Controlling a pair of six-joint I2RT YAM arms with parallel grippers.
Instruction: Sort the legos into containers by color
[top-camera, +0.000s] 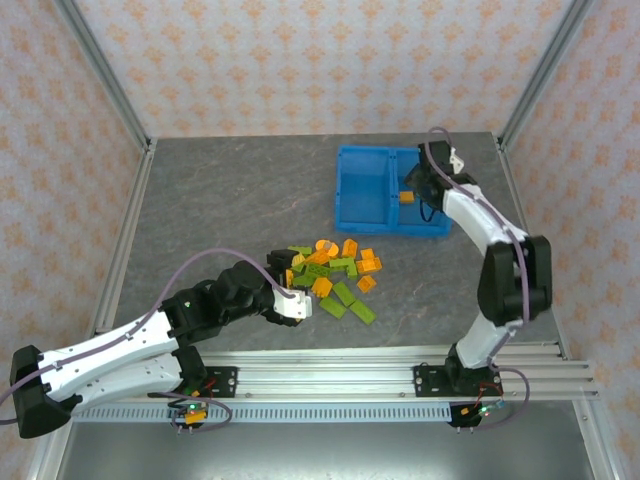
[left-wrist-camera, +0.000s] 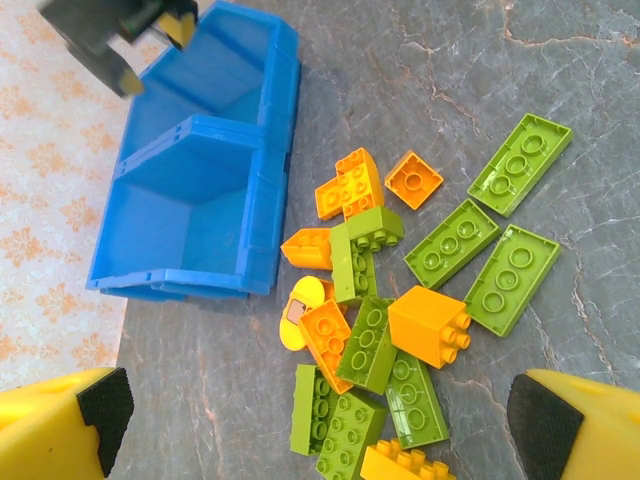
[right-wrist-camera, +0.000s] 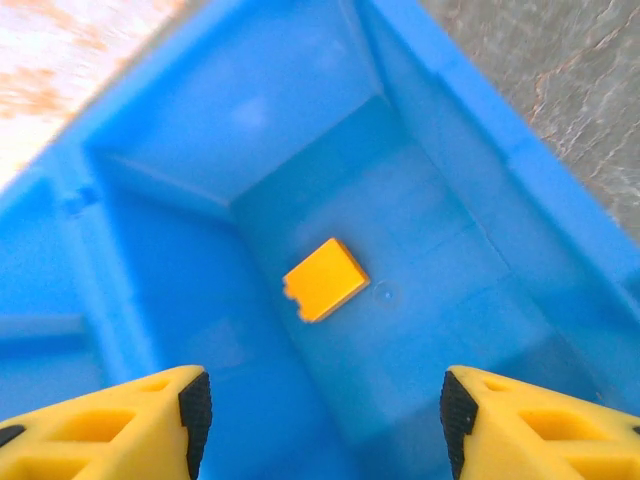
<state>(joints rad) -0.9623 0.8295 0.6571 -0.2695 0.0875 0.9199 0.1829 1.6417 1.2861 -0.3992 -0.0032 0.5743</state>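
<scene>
As right hand gapes over compartment, orange lego lies beneath.

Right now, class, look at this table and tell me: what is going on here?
Two robot arms are sorting green and orange bricks into a blue bin. The right arm hangs over the bin's right compartment, jaws apart, above one orange brick lying on its floor. The left arm, jaws wide open, hovers at the pile on the table; the rest are unsorted.
</scene>
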